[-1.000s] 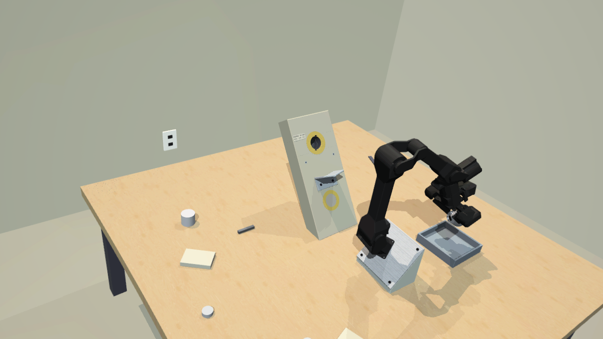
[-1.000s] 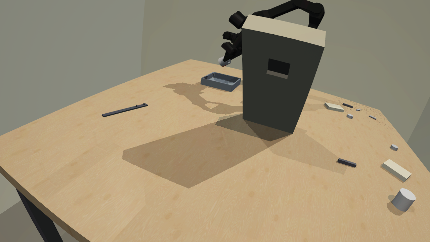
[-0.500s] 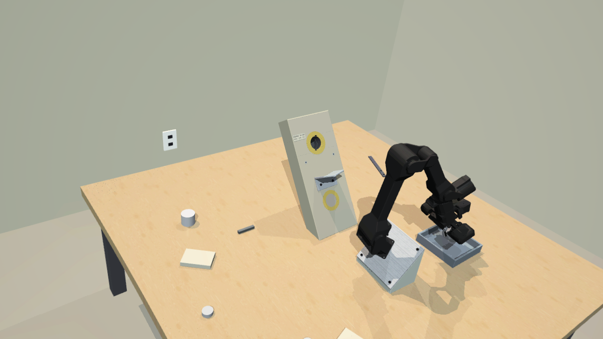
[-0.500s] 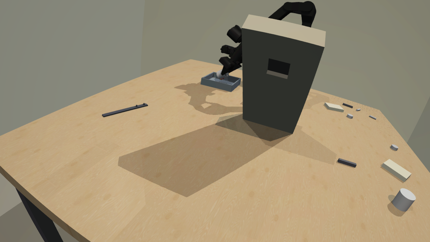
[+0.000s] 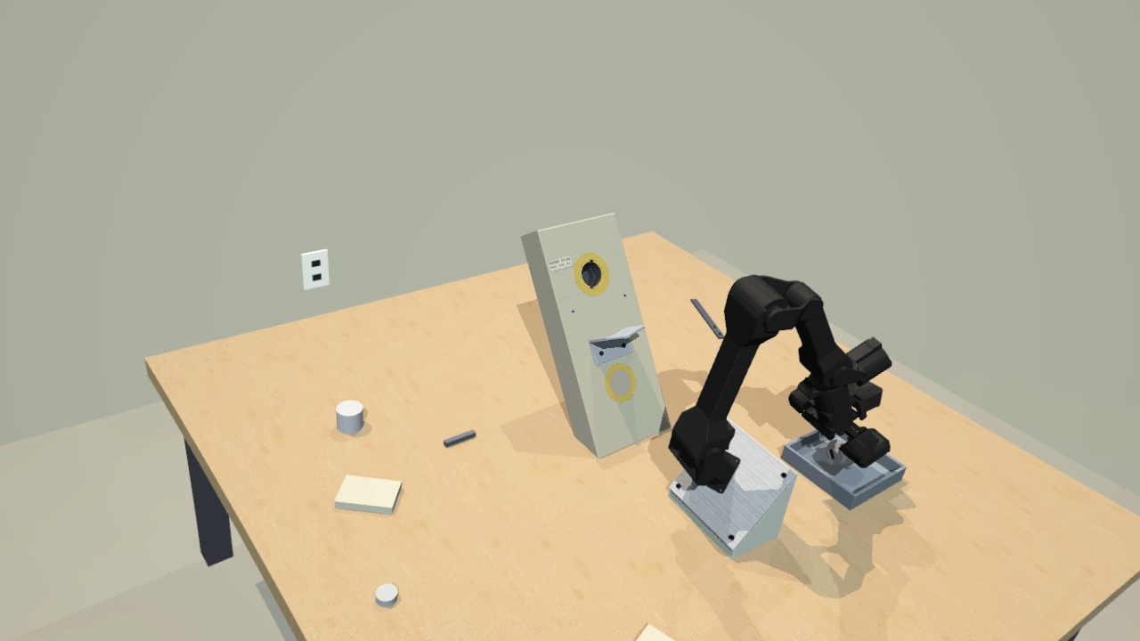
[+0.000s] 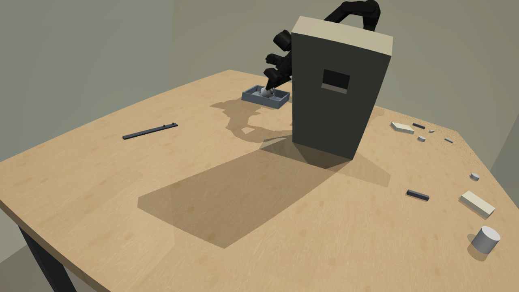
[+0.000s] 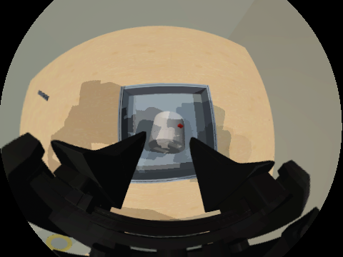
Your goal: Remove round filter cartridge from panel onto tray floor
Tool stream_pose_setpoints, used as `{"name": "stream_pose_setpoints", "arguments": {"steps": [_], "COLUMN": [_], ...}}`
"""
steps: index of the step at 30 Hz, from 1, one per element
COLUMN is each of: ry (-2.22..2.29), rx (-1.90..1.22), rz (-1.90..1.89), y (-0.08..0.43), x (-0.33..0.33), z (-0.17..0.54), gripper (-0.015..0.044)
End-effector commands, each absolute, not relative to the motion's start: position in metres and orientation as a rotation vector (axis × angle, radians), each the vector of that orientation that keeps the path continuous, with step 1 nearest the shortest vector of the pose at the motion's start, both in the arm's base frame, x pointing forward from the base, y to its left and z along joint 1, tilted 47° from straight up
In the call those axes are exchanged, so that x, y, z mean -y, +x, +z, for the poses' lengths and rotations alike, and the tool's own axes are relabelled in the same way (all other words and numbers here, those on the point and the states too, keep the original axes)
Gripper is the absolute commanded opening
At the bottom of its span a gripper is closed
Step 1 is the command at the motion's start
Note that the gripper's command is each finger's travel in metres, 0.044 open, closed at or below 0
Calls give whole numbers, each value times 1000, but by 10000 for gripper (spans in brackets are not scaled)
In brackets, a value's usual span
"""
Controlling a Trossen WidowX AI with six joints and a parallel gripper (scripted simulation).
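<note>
My fingers part just off the filter cartridge (image 7: 168,138), letting it settle onto the tray (image 7: 164,91) floor.

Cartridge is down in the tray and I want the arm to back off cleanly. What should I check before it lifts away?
1. Cartridge inside the tray: ok.
2. Panel socket vacated: ok.
3. Gripper opening: ok, fingers apart.
4. Fingers clear of the cartridge: cannot tell; they flank it closely.
5. Cartridge at rest on the tray floor: cannot tell from one moment.
6. Path straight up free: ok, nothing above the arm.
</note>
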State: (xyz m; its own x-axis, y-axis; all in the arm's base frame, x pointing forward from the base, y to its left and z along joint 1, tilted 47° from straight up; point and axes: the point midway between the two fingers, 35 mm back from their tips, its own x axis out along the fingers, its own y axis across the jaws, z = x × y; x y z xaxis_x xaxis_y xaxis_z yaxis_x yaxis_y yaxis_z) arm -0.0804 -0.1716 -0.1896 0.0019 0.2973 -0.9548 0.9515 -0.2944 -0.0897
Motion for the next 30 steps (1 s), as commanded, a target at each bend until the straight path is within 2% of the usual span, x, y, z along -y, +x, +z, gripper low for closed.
{"name": "stream_pose_setpoints", "arguments": {"steps": [1,4,7,13,30], "ry": [1648,1648,1648,1647,1629], "rx": [-1303,-1303,-1303,-1301,-1299], "rz": [-1316,-1316,-1316,-1316,-1327], "y": [-80,-80,-81,-91,-92], "x": [171,171,174,221,217], "z": [-190,-190,-188,-141,-151], "gripper": [368,440,440,440,440]}}
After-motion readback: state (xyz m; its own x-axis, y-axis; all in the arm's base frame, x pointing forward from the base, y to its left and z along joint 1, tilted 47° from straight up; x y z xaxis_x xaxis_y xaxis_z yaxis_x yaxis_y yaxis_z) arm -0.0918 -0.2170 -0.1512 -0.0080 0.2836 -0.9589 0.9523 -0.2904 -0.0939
